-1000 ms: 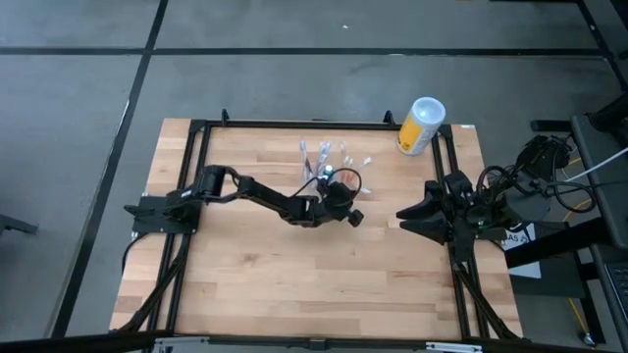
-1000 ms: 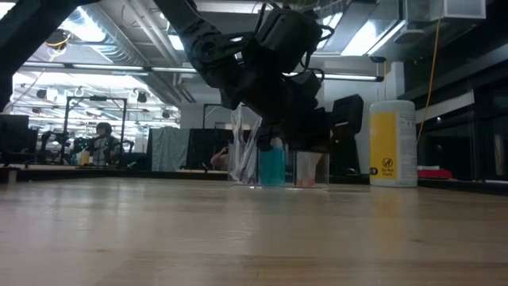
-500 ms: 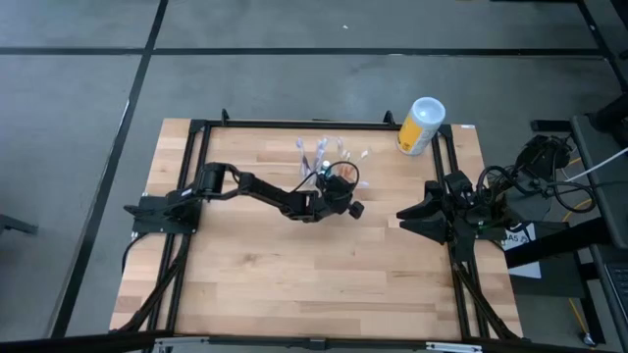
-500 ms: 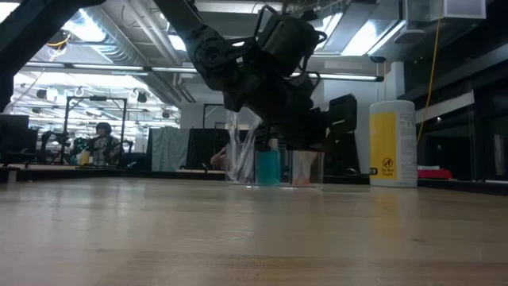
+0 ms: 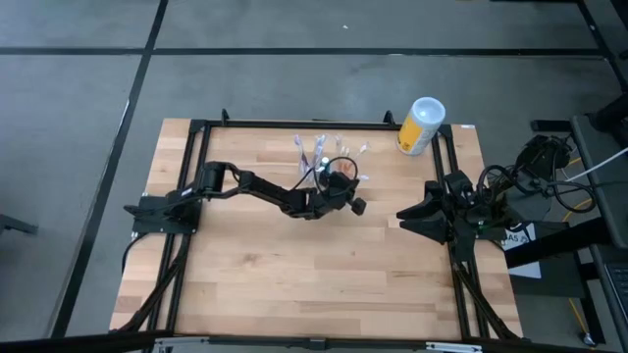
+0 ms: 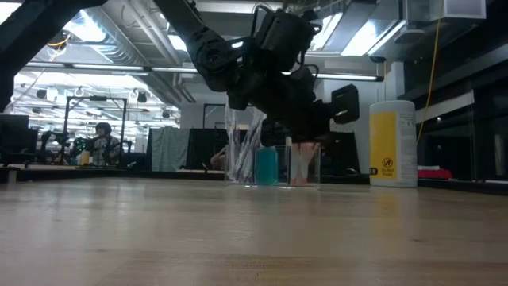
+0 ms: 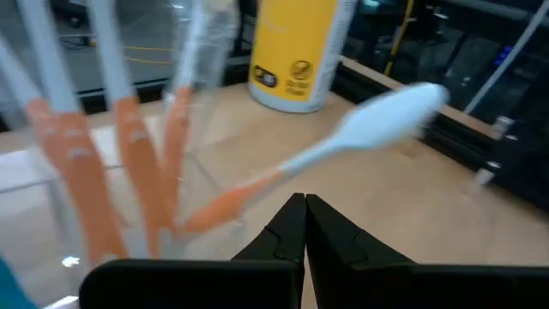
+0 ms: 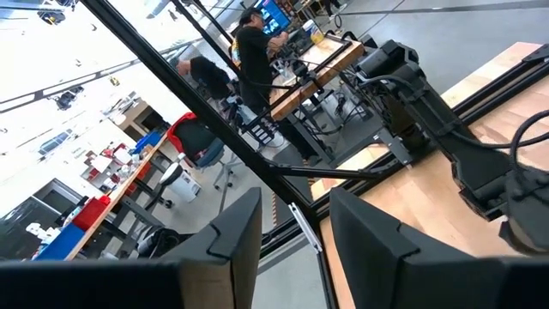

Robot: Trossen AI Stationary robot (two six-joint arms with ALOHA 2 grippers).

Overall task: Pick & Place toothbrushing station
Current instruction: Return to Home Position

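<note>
Clear toothbrushing station (image 5: pixel 319 157) upright on the table (image 5: pixel 255 284), left of the yellow canister (image 5: pixel 420 125) and apart from it, orange-handled toothbrushes (image 7: pixel 81 172) leaning upward out of it. Left gripper (image 7: pixel 304 202) just beside the station, on the side away from the canister; jaws pressed together, holding nothing. Right gripper (image 8: pixel 296 227) well apart, parked at the table edge on the canister's side, jaws spread, empty. Likely next: plain retreat, clear of the brushes.
</note>
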